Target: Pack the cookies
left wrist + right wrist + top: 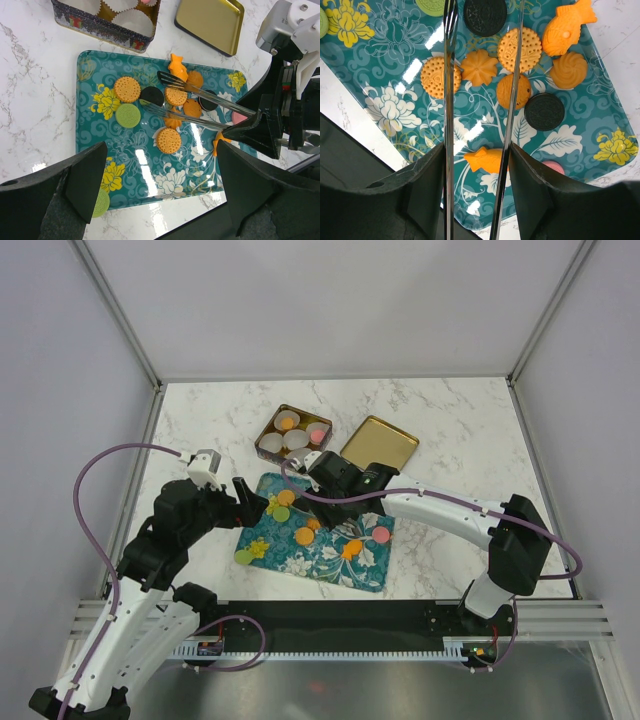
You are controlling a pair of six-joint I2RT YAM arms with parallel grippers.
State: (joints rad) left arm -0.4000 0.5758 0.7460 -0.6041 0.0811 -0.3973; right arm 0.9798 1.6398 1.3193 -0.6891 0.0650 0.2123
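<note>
The cookies lie on a teal flowered tray (300,558): orange discs (127,89) (168,140), a green one (128,115), black ones (151,95) (544,111), a pink one (553,166) and orange fish shapes (568,27). My right gripper (476,170) holds metal tongs (449,100). The tong arms are spread over the tray, with a black cookie and an orange disc (520,49) between them, and pinch nothing. In the top view the right gripper (325,475) is above the tray's far edge. My left gripper (162,185) is open and empty over the tray's left side.
A dark tin (262,440) with white paper cups, two holding cookies, stands behind the tray. Its gold lid (379,443) lies to its right. A second green cookie (101,202) sits at the tray's near left edge. The white marble table (450,420) lies all around.
</note>
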